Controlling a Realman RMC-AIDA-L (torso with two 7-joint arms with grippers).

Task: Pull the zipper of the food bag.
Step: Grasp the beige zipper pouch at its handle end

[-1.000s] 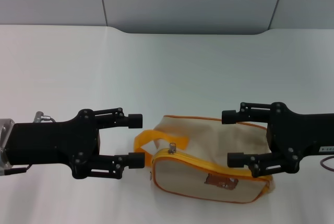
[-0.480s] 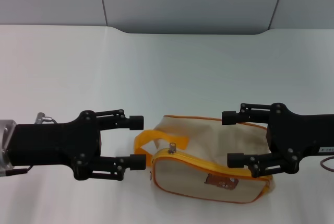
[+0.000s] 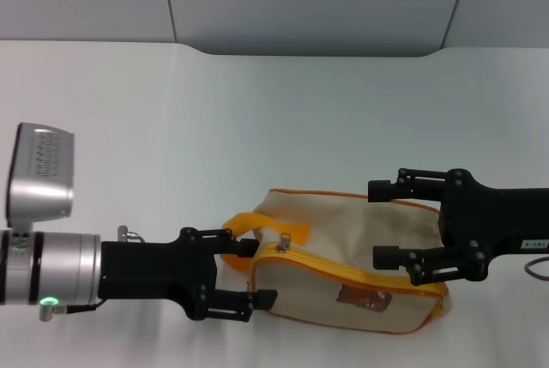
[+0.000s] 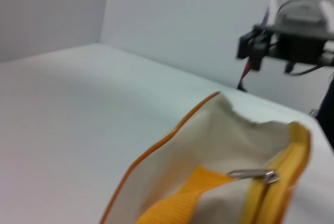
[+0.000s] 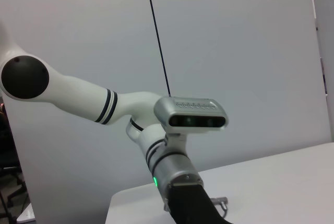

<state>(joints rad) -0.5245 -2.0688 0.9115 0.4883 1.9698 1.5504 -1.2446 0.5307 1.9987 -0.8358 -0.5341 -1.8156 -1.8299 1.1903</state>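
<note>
cream canvas food bag (image 3: 343,286) sits zipped up between both spread grippers, left gripper (image 3: 251,273) straddling its zipper (image 3: 343,272) end, right gripper (image 3: 381,223) opposite.

Left gripper (image 3: 254,274) and right gripper (image 3: 383,224) jaws apart.

cream food bag (image 3: 343,286) with orange zipper (image 3: 343,272), brown bear print (image 3: 364,299).

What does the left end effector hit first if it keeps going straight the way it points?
Probably the food bag: the left end effector, open, points at the end with the orange loop handle and the zipper pull. Which it meets first is unclear.
</note>
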